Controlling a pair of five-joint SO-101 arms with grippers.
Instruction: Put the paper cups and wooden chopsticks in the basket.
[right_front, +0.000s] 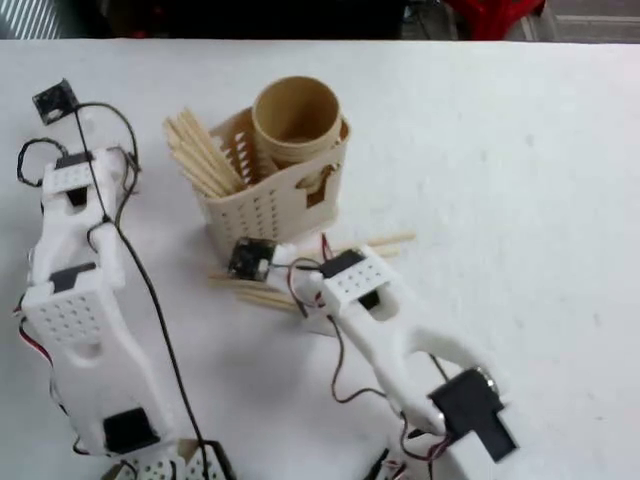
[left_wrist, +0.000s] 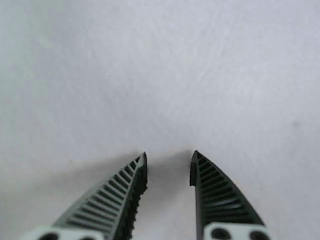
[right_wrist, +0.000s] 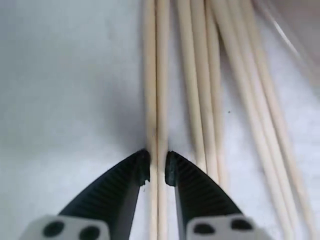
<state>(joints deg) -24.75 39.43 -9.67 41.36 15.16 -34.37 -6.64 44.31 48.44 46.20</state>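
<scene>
Right tool (right_wrist: 156, 169) clenched on chopsticks (right_wrist: 161, 75) lying on surface (right_wrist: 60, 75) beside basket (right_front: 270, 200), 1 cup (right_front: 297, 118) already inside; left tool (left_wrist: 168, 162) released, empty; risk: thin pinch lets them pivot, slip, scatter neighbours when lifted.

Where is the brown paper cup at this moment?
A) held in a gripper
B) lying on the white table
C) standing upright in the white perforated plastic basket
C: the high view shows the brown paper cup upright inside the white perforated plastic basket, beside a bundle of pale wooden chopsticks.
</scene>
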